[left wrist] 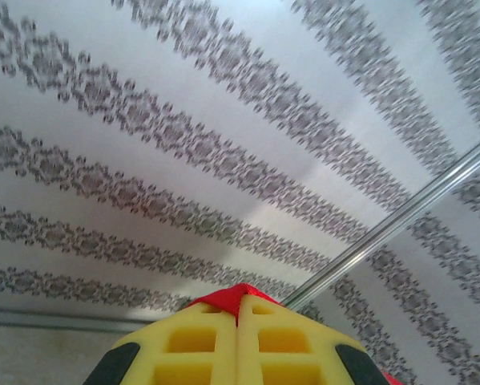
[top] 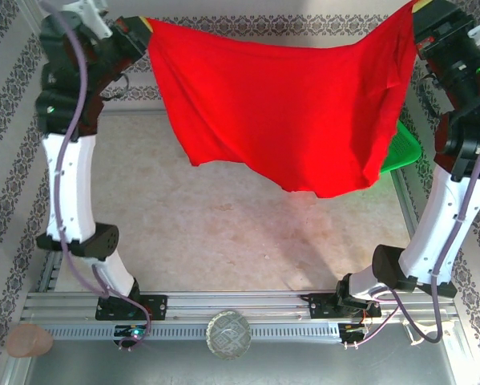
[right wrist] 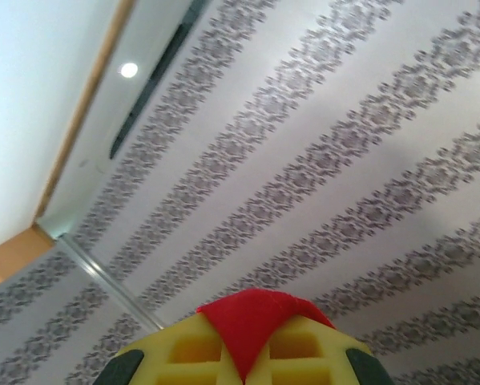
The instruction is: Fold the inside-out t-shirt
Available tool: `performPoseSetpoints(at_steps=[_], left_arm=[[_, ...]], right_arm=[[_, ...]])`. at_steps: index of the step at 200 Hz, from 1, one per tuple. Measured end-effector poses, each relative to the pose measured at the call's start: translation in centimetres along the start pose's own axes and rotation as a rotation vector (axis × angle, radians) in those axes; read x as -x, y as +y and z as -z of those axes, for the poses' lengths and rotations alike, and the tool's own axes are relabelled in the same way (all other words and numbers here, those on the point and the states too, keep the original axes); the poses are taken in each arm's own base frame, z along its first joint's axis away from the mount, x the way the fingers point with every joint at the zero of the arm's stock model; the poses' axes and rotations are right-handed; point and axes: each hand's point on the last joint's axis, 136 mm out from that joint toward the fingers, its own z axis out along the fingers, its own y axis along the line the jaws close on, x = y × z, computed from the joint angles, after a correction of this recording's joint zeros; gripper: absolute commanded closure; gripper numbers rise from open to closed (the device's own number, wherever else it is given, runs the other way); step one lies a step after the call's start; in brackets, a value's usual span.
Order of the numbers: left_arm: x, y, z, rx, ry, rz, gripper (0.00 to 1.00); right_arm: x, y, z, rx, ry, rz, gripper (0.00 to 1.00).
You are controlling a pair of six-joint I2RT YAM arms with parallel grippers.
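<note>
shirt: we saw it hanging stretched above the worktop | left claw: we found it clamped on one top corner | right claw: pinching the other

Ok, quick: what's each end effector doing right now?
Left end effector: shut on the t-shirt.
Right end effector: shut on the t-shirt.

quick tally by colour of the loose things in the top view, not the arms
red: 1, t-shirt
green: 1, green object partly behind the t-shirt
silvery: 1, round dish
brown: 1, round disc
total: 4
</note>
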Motion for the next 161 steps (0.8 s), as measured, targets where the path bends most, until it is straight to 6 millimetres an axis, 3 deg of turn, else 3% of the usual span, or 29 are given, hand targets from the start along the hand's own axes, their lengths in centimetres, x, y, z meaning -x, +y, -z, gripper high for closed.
performPoseSetpoints(at_steps=[14, 28, 41, 54, 67, 84, 109, 130, 145, 151, 161], left_arm=[[1.7, -1.8, 3.1, -0.021, -0.063, -0.013, 1.0], [2.7, -2.9, 5.1, -0.03, -0.107, -0.022, 1.0], [2.8, -2.6, 5.4, -0.016, -0.114, -0.027, 1.0], [1.9, -1.0, 4.3, 0.023, -0.089, -0.026, 1.0], [-0.2, 2.4, 1.7, 0.092, -0.033, -0.012, 1.0], [-4.7, 8.7, -2.7, 0.211, 0.086, 0.018, 1.0], [-14.8, 21.2, -9.5, 0.428, 0.324, 0.073, 1.0], [-22.2, 29.2, -12.5, 0.552, 0.482, 0.093, 1.0], [-25.4, 32.6, -14.0, 0.599, 0.556, 0.091, 1.0], [-26.1, 33.6, -15.0, 0.604, 0.57, 0.083, 0.97], [-26.5, 34.5, -16.4, 0.597, 0.573, 0.069, 0.83]], right_arm=[[0.3, 1.3, 0.5, 0.034, -0.008, 0.006, 1.0], [0.1, 1.2, 0.3, 0.039, -0.001, 0.005, 1.0], [-0.6, 0.2, -0.5, 0.029, 0.021, -0.006, 1.0], [-2.3, -2.1, -2.2, -0.006, 0.067, -0.031, 1.0], [-4.7, -5.7, -4.7, -0.063, 0.132, -0.061, 1.0], [-8.8, -11.5, -8.6, -0.151, 0.227, -0.098, 1.0], [-16.8, -21.6, -13.6, -0.321, 0.384, -0.133, 1.0], [-23.6, -28.6, -16.1, -0.438, 0.507, -0.137, 1.0], [-27.0, -32.3, -17.6, -0.495, 0.568, -0.122, 1.0], [-28.0, -33.5, -18.3, -0.508, 0.585, -0.113, 0.89], [-28.9, -34.4, -19.4, -0.508, 0.598, -0.093, 0.57]])
